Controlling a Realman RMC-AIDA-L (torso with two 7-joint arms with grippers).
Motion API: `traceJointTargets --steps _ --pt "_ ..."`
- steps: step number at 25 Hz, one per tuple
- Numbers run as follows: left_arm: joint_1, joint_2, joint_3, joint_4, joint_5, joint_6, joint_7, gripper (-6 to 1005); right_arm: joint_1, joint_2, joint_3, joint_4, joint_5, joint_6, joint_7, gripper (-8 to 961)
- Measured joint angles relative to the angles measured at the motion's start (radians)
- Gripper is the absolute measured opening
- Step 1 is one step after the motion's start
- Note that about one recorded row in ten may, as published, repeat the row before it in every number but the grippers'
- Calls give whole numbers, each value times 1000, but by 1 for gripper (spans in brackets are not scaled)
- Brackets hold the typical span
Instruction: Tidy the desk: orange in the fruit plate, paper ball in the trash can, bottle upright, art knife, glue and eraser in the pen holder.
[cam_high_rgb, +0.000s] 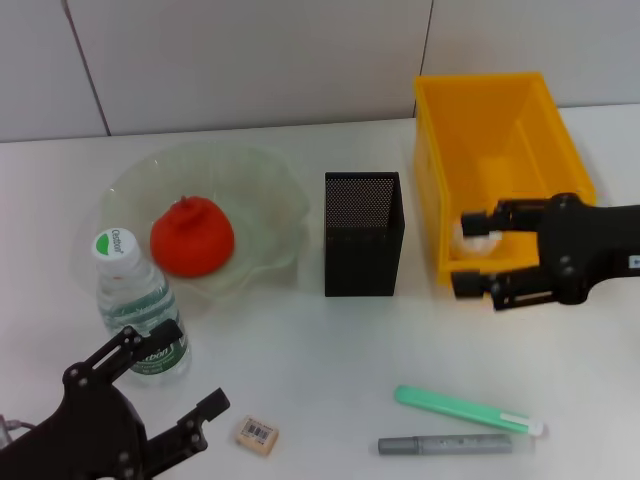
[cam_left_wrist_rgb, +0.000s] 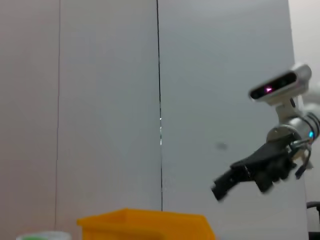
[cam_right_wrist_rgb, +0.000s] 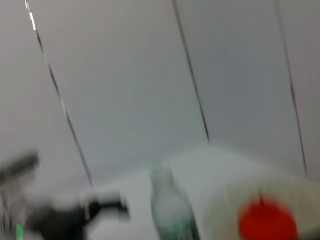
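Eraser (cam_high_rgb: 256, 436) lies on the table (cam_high_rgb: 330, 350) at 6 o'clock, beside the released left hand (cam_high_rgb: 175, 385). Bottle (cam_high_rgb: 138, 303) stands upright at 9. Orange (cam_high_rgb: 192, 236) sits in the fruit plate (cam_high_rgb: 265, 200). At 3, the right hand (cam_high_rgb: 468, 255) is open, the paper ball (cam_high_rgb: 478, 237) in the trash can (cam_high_rgb: 495, 150).

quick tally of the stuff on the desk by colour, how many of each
Red-orange: 1, the round orange in the pale-green glass fruit plate
Pale green: 1, that plate
Green: 1, the green pen-shaped stick
Yellow: 1, the rectangular plastic trash can
Black: 1, the square mesh pen holder
Clear: 1, the upright plastic bottle
Tan: 1, the small eraser
Grey: 1, the grey pen-shaped stick
White: 1, the paper ball
Total: 9
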Motion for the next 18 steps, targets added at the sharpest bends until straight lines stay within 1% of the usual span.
traceJointTargets --steps 2,4,7,10,13,14,15,18 --pt "-8 1 1 12 3 -11 -39 799 19 -5 -62 126 -109 -13 113 837" --pt "-14 2 2 28 5 -16 -79 799 47 -21 -141 234 -203 -50 221 837" --pt "-16 2 3 43 6 -23 -101 799 104 -43 -219 312 -300 -128 323 837" --pt "-18 2 5 43 7 -32 -102 799 166 -51 -266 339 -370 -186 363 837" --pt "-22 2 8 44 8 -43 -102 799 211 -53 -335 347 -445 -201 392 837" --pt "-24 2 9 44 8 -49 -102 799 235 -51 -381 347 -502 -198 419 837" --pt "-24 2 9 44 8 -49 -102 799 235 -51 -381 347 -502 -198 419 837" --pt "-24 2 9 44 8 -49 -102 799 274 -29 -417 332 -579 -191 488 836"
